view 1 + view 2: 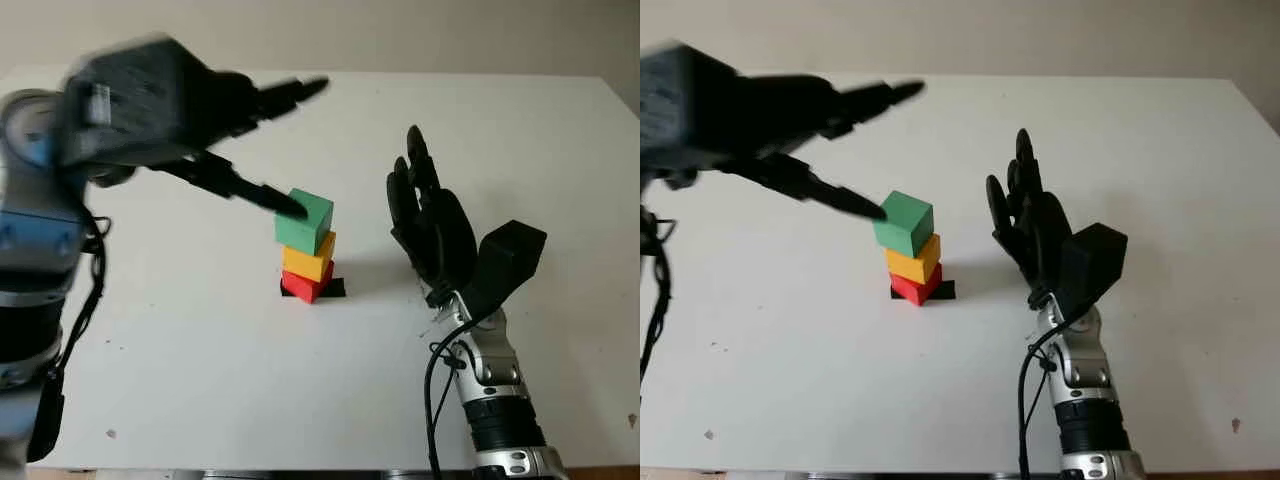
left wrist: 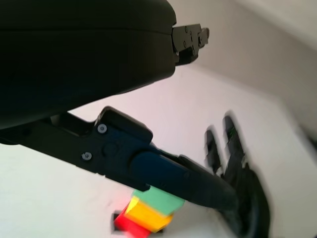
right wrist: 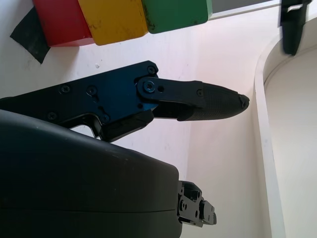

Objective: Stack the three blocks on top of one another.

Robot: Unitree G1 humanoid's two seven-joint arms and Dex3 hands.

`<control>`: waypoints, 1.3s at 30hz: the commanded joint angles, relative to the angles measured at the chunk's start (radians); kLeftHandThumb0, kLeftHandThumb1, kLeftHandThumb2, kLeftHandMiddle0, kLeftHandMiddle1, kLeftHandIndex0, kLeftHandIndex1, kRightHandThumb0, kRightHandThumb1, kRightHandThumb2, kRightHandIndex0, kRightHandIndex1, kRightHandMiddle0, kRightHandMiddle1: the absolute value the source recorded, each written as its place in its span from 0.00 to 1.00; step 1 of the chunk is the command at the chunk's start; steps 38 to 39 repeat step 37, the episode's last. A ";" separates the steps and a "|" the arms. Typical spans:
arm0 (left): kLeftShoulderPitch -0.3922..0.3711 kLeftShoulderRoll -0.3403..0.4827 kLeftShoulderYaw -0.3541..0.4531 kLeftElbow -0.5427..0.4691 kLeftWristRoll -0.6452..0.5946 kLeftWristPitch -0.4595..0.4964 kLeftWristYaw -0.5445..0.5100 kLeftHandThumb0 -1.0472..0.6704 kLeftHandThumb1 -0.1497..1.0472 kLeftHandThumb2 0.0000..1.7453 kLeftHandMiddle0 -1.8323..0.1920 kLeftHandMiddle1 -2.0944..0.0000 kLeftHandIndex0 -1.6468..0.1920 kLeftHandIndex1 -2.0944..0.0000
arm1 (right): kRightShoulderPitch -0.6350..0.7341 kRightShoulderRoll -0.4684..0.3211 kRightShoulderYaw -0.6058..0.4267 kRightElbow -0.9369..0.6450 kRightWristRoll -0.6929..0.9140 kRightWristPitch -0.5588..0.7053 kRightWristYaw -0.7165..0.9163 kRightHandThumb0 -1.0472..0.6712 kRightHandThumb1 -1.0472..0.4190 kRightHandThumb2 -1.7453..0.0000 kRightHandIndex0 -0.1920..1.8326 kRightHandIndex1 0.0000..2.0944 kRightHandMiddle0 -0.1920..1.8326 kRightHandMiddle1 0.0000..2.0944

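Three blocks stand stacked near the middle of the white table (image 1: 200,370): a red block (image 1: 308,284) at the base on a black tape mark (image 1: 333,289), a yellow block (image 1: 309,259) on it, and a green block (image 1: 304,222) on top, turned a little askew. My left hand (image 1: 262,150) hovers up and to the left of the stack, open, one fingertip (image 1: 290,206) close to the green block's upper left edge. To the right of the stack my right hand (image 1: 425,215) points forward, roughly level, open, a short gap from the blocks.
The table's far edge (image 1: 400,75) meets a beige wall. Bare table surrounds the stack on all sides. A cable (image 1: 432,385) hangs along my right forearm.
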State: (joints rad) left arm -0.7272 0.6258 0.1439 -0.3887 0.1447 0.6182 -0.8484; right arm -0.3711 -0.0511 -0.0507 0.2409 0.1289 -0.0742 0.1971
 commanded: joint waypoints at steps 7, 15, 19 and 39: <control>0.350 -0.209 0.173 -0.054 -0.075 -0.234 0.392 0.11 1.00 0.29 1.00 1.00 1.00 1.00 | -0.008 -0.013 -0.017 0.004 0.011 -0.006 0.005 0.17 0.00 0.72 0.00 0.00 0.01 0.02; 0.496 -0.350 0.185 0.089 -0.205 -0.431 0.558 0.18 1.00 0.36 1.00 1.00 1.00 1.00 | -0.009 -0.019 -0.031 0.012 0.009 0.001 0.003 0.18 0.00 0.72 0.00 0.01 0.01 0.02; 0.535 -0.386 0.168 0.165 -0.244 -0.479 0.586 0.18 1.00 0.37 1.00 1.00 1.00 1.00 | -0.002 -0.015 -0.033 0.008 0.004 0.001 -0.012 0.18 0.00 0.72 0.00 0.00 0.01 0.02; 0.581 -0.430 0.099 0.281 -0.322 -0.580 0.625 0.12 1.00 0.40 1.00 1.00 1.00 1.00 | -0.038 -0.045 -0.043 0.077 -0.008 0.015 -0.025 0.19 0.00 0.66 0.00 0.00 0.00 0.00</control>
